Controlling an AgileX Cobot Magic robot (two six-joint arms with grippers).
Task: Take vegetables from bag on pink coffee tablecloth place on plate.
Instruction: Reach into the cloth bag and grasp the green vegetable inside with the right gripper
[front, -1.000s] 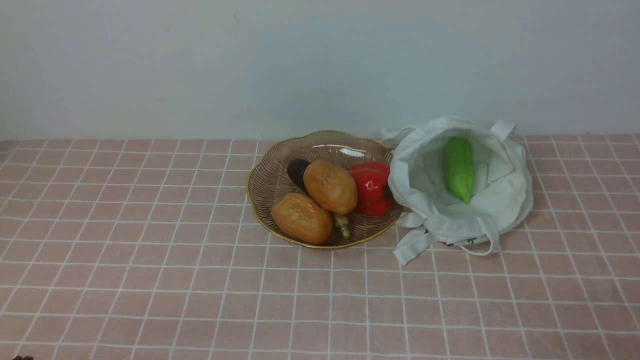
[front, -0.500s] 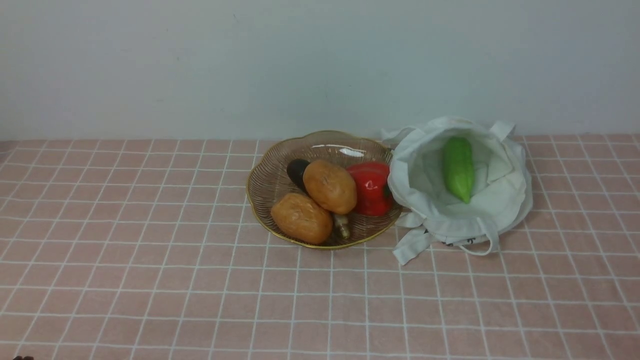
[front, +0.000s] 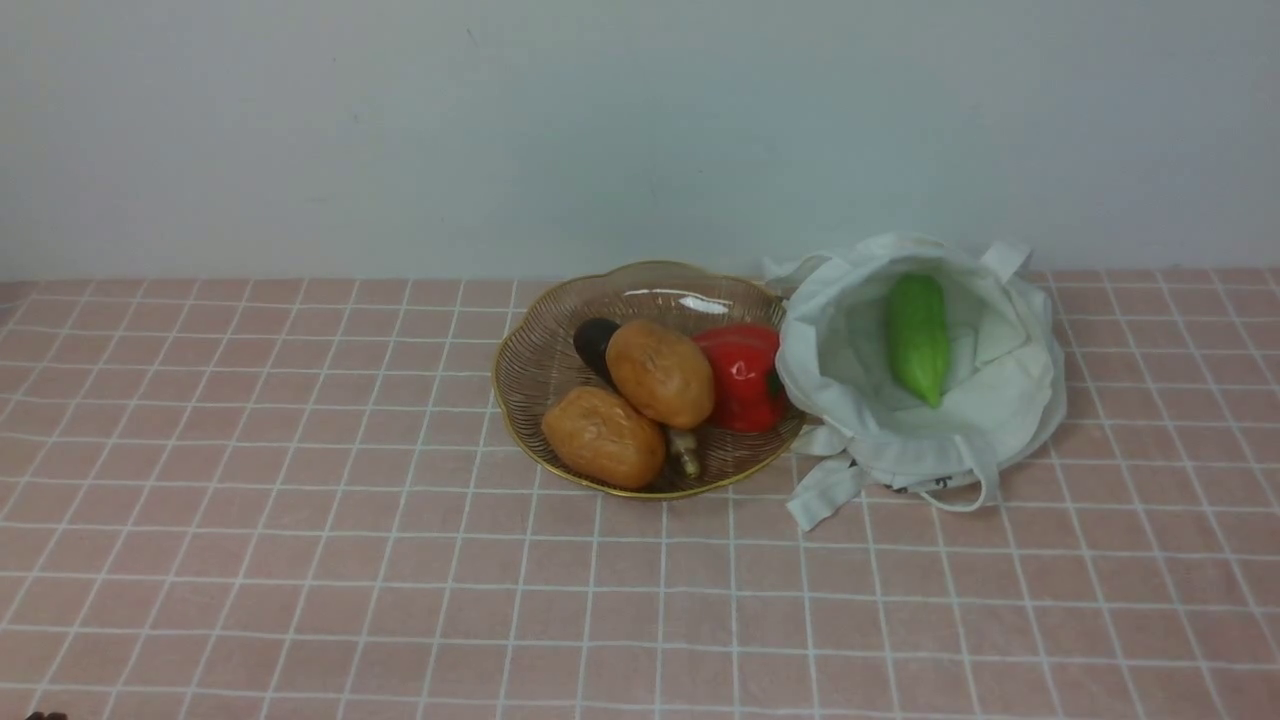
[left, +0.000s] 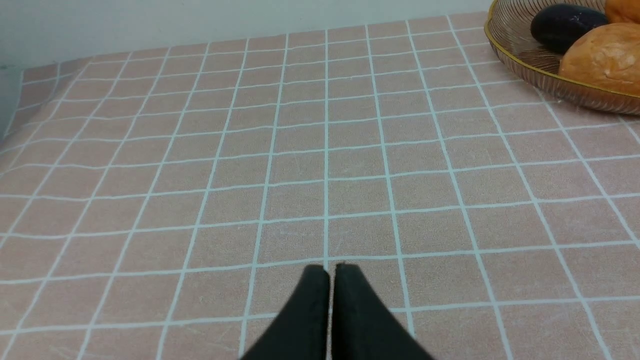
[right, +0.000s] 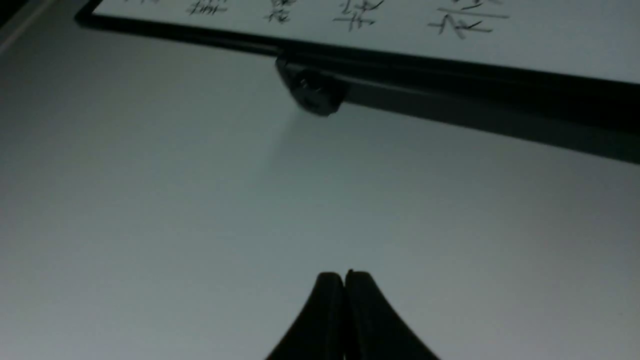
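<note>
- Bright green, smooth, tapered cucumber-like vegetable (front: 918, 338) is lying in the open mouth of the soft white cloth tote bag (front: 1000, 400), its tapered tip pointing toward the camera and nothing gripping it.
- That tote bag sits on the dusty pink tablecloth with thin white grid lines (front: 300, 550) covering the tabletop, its left edge right up against the plate.
- On the round bronze-brown wire-ribbed plate with a scalloped golden rim (front: 530, 370): two golden-brown bread rolls (front: 660, 372), a glossy red bell pepper (front: 742, 375) and a dark eggplant (front: 596, 343) tucked behind the rolls.
- Now the left end effector (left: 330, 270): black fingers pressed together, holding nothing, low over bare pink cloth, well apart from the plate.
- And the right end effector (right: 345, 274): fully closed, empty, facing a pale grey surface and a dark-framed white board (right: 450, 30) with writing.
</note>
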